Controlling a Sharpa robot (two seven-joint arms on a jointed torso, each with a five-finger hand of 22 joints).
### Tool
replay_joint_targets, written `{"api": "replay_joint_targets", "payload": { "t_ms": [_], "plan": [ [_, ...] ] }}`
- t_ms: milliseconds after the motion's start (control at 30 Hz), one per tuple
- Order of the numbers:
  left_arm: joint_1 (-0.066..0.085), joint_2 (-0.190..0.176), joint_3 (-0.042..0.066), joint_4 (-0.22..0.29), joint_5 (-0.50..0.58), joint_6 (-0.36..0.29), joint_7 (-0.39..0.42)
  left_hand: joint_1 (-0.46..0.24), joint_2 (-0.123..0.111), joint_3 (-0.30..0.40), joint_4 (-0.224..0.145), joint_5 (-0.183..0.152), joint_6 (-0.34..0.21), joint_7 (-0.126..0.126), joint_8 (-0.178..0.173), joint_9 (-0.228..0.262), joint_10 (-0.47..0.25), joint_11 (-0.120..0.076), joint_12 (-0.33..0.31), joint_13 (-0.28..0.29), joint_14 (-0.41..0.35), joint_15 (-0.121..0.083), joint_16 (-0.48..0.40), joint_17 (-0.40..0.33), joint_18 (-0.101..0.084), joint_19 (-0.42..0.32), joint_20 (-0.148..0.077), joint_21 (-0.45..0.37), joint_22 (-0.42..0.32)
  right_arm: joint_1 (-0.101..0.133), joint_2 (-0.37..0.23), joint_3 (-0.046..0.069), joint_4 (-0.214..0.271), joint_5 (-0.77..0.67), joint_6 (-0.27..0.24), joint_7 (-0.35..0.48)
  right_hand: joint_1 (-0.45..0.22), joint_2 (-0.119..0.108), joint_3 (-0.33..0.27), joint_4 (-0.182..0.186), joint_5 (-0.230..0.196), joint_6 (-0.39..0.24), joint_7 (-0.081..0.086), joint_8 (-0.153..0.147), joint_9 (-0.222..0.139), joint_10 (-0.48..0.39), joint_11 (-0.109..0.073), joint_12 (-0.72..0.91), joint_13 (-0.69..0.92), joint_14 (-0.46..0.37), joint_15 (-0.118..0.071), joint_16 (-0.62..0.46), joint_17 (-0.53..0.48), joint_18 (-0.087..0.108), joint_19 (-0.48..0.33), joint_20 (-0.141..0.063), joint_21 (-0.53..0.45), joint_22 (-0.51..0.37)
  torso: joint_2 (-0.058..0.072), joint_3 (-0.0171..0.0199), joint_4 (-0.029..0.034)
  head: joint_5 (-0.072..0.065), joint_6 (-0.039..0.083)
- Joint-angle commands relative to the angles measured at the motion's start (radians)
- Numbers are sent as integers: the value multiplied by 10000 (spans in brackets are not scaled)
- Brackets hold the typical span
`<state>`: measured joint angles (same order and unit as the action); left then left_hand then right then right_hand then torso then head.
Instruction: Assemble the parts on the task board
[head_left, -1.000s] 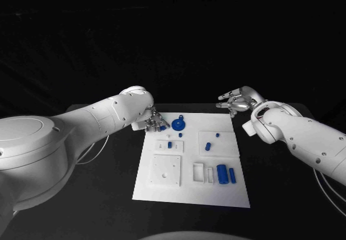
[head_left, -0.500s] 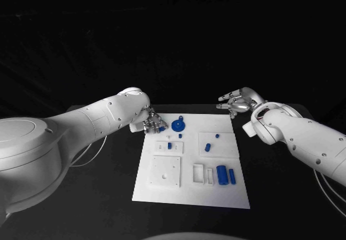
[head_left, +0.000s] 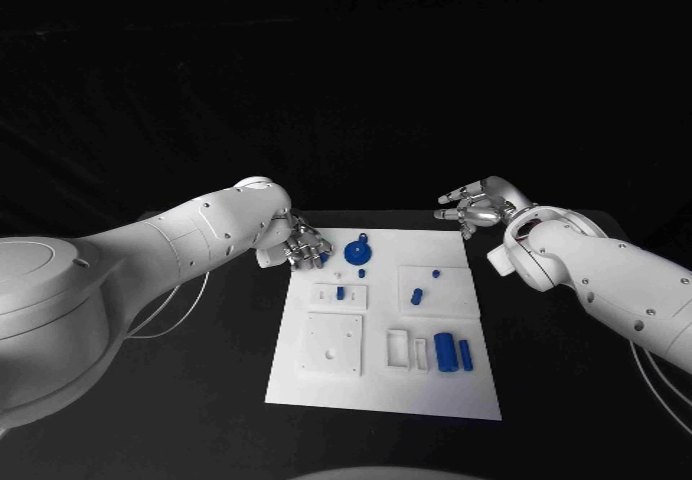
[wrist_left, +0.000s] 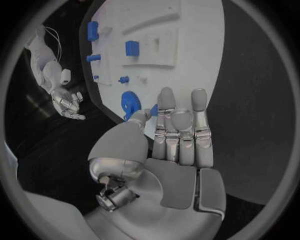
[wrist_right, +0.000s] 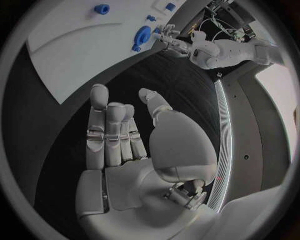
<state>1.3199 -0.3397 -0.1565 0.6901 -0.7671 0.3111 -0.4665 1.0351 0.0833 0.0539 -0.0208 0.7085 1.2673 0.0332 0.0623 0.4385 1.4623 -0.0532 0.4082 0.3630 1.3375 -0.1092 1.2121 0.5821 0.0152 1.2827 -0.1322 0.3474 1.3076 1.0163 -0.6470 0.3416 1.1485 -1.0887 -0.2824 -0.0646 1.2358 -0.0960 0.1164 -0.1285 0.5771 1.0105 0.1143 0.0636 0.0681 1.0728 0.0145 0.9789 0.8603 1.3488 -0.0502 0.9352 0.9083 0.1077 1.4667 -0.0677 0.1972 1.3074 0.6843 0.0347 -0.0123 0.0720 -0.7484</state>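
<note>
The white task board (head_left: 325, 375) lies in the middle of the table, and I also see it past my fingers in the left wrist view (wrist_left: 194, 45). Blue parts rest on it: a round disc (head_left: 358, 246) (wrist_left: 130, 102) near the far edge, small pieces (head_left: 339, 292) (head_left: 415, 295), and two cylinders (head_left: 444, 350) at the near right. My left hand (head_left: 304, 249) (wrist_left: 178, 135) hovers at the board's far left corner, fingers bent. A small blue bit (wrist_left: 152, 107) shows between thumb tip and forefinger; whether it is pinched is unclear. My right hand (head_left: 473, 207) (wrist_right: 119, 135) is off the far right corner, fingers spread, empty.
White raised blocks stand on the board: a square plate (head_left: 330, 342) at the near left and slotted holders (head_left: 397, 345) beside the cylinders. Black table surface (head_left: 216, 340) surrounds the board on all sides.
My left arm has swung slightly to the left, with the hand staying at the board's far left corner. The right hand has barely moved.
</note>
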Motion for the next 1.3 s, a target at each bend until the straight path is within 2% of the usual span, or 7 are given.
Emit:
{"api": "replay_joint_targets", "payload": {
  "t_ms": [33,167,267,300,667,1300],
  "plan": [
    [-132,-58,-59,47,216,318,-154,-171,-212,1079,-1258,-217,-1327,42,40,-120,85,4,72,-8,-64,0,66,-16,24,-68,33,34,183,-6,-1,3,-1,-74,134,55,-127,-6,-63,8,29,8,15,-8,-8,-17,-48,13,-11,24,-68,-10,5,167,276,-73,-39,123,4,4,-5,18,7],
    [-117,-113,-50,83,271,294,-151,-232,-373,834,-1165,-432,-1366,59,28,-322,70,7,114,-3,-67,3,83,-37,24,-55,38,19,175,-7,-4,3,-7,-73,139,55,-133,-9,-91,29,35,3,16,-8,-7,-19,-45,12,-10,21,-68,-15,1,166,276,-73,-40,122,2,3,-12,38,19],
    [-100,-173,-45,130,333,245,-122,-215,-408,757,-1103,-504,-1408,76,36,-449,70,12,134,1,-63,5,89,-46,28,-46,42,10,173,-8,-7,3,-10,-72,142,55,-133,-9,-91,29,35,3,16,-8,-7,-19,-45,12,-10,21,-68,-15,1,166,276,-73,-40,122,6,6,-14,48,23],
    [-92,-195,-43,150,364,235,-115,-5,-438,617,-912,-502,-1312,78,49,-877,42,12,179,-16,-71,1,122,-87,21,-23,37,-25,185,-8,-9,3,-11,-72,143,54,-133,-9,-91,29,35,3,16,-8,-7,-19,-45,12,-10,21,-68,-15,1,166,276,-73,-40,122,6,6,-14,48,23],
    [8,-488,-43,428,567,168,-90,173,-432,712,-1056,-470,-1331,89,55,-912,19,10,160,-38,-79,4,112,-107,27,-29,40,-37,179,-12,-37,3,-10,-67,143,54,-133,-9,-91,29,35,3,16,-8,-7,-19,-45,12,-10,21,-68,-15,1,166,276,-73,-40,122,0,11,-20,67,33],
    [17,-896,-44,713,767,182,-34,254,-488,659,-1122,-497,-1403,129,43,-1013,-6,24,147,-65,-101,18,104,-126,35,-44,53,-52,179,-26,-73,3,-15,-66,135,53,-133,-9,-91,29,35,3,16,-8,-7,-19,-45,12,-10,21,-68,-15,1,166,276,-73,-40,122,10,2,-18,86,45]
  ]
}}
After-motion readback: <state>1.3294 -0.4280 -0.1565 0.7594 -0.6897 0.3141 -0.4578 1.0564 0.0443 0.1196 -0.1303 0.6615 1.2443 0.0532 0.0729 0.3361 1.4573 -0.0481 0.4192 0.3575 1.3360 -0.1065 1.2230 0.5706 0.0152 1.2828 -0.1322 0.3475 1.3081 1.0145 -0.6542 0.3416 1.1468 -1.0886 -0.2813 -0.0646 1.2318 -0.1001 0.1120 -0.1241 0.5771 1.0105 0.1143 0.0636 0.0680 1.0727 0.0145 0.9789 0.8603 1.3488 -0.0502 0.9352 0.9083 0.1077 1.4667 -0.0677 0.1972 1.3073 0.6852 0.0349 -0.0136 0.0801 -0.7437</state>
